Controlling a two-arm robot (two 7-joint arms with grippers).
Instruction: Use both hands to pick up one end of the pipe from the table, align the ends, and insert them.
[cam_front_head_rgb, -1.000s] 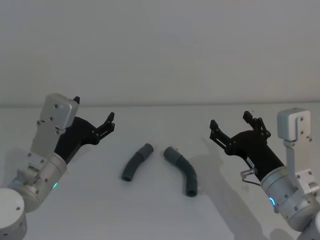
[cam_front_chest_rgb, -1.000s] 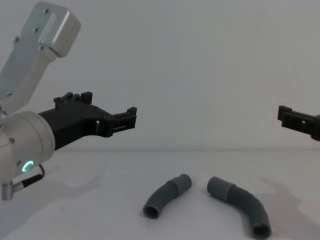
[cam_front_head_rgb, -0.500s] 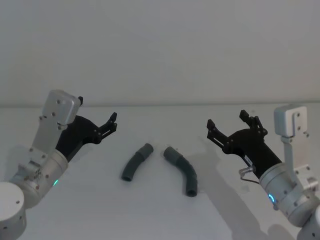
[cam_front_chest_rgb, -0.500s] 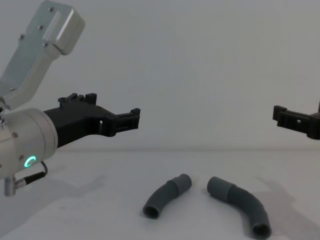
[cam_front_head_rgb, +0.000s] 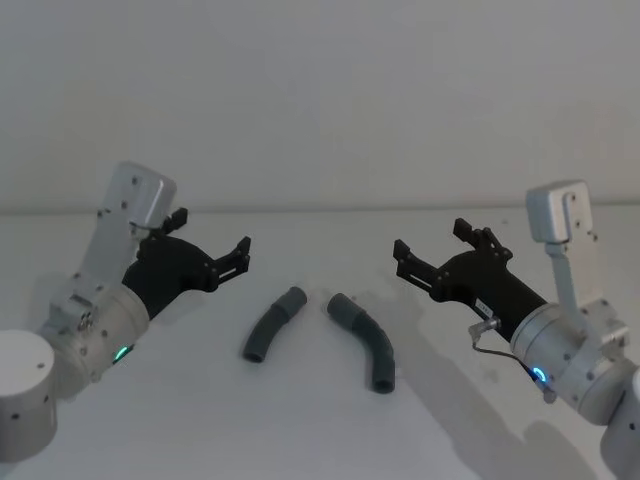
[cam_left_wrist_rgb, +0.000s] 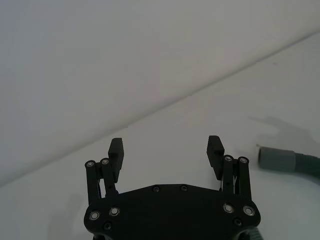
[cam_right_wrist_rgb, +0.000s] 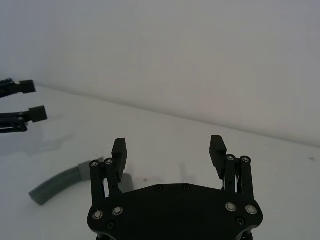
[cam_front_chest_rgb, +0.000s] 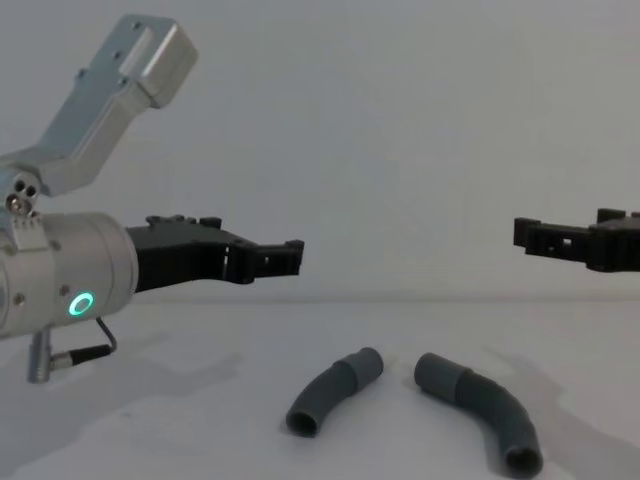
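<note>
Across the middle of the white table (cam_front_head_rgb: 300, 430), two curved dark grey pipe pieces are being left lying flat, touched by neither gripper. The left pipe piece (cam_front_head_rgb: 268, 327) and the right pipe piece (cam_front_head_rgb: 366, 335) are being presented with their collared ends turned toward one another: the left collar (cam_front_head_rgb: 293, 298) and the right collar (cam_front_head_rgb: 340, 305) are lying near each other but apart, with a strip of bare table between them, while the plain ends are curving away toward the robot (an arch, open on the robot's side, is being traced by the pair). The left gripper (cam_front_head_rgb: 211, 233) is being held in the air to the left of the left pipe piece, well apart from it, with its tips directed toward the centre; its jaws are being kept spread wide, and nothing is being gripped between them. The right gripper (cam_front_head_rgb: 431, 240) is being held likewise to the right of the right pipe piece, raised off the table, its jaws also spread wide and empty. From the chest view, both grippers are being shown well above the level of the pieces. A green ring light (cam_front_chest_rgb: 80, 303) is being lit on the left arm, and another is glowing on the right arm.
</note>
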